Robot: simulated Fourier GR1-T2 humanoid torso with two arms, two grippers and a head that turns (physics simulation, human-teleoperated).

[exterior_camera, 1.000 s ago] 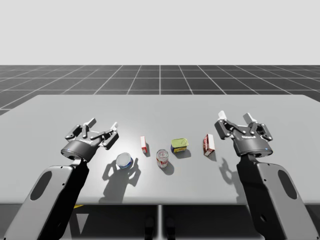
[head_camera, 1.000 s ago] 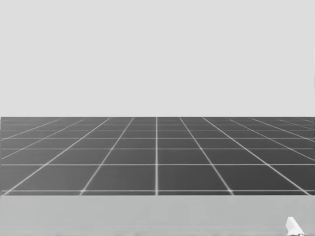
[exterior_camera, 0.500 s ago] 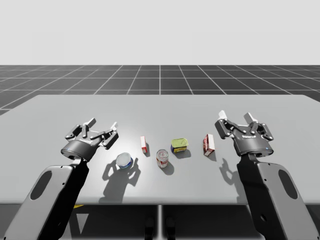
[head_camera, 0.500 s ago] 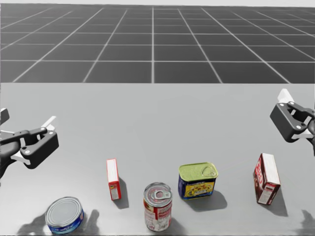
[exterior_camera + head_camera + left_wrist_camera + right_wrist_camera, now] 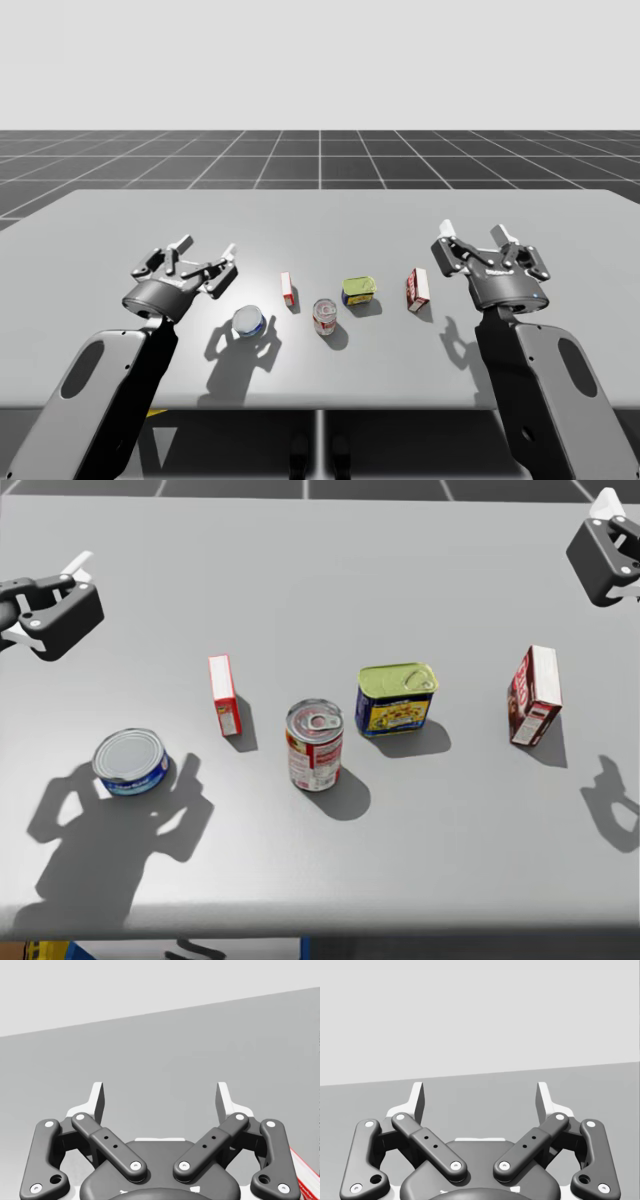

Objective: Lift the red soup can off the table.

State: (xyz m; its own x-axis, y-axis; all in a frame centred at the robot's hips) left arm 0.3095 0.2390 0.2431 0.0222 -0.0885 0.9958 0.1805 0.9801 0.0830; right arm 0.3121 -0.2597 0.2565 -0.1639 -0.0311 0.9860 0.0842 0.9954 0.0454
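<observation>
"What were the pincers doing?"

"My left gripper point(image 5: 160, 1096) stood with its fingers spread wide and only bare table point(image 5: 400, 570) between them. My right gripper point(image 5: 480, 1096) was spread just as wide and held nothing either. Both hung above the tabletop, out toward its two sides."

"And the red soup can point(image 5: 315, 745)?"

"It stood upright on the table, near the front edge and about midway between the two arms, well apart from both. Neither gripper touched it or pointed at it."

"What stood around it?"

"A small red box point(image 5: 224, 695) stood on end just off to its left, and a flat blue can point(image 5: 130, 762) sat further left, roughly below my left gripper. A green-topped tin point(image 5: 397, 700) stood close on its right, a little further back. A dark red box point(image 5: 533, 695) stood well to the right, toward my right gripper."

"So how far along was the job?"

"As I judged it, nothing was done yet. The can rested on the table, no arm had reached for it, and the approach, the grasp and the lift were all left. My left gripper looked a bit nearer. The red box and the tin left only narrow gaps either side of the can, so coming down from above seemed safest."
</observation>
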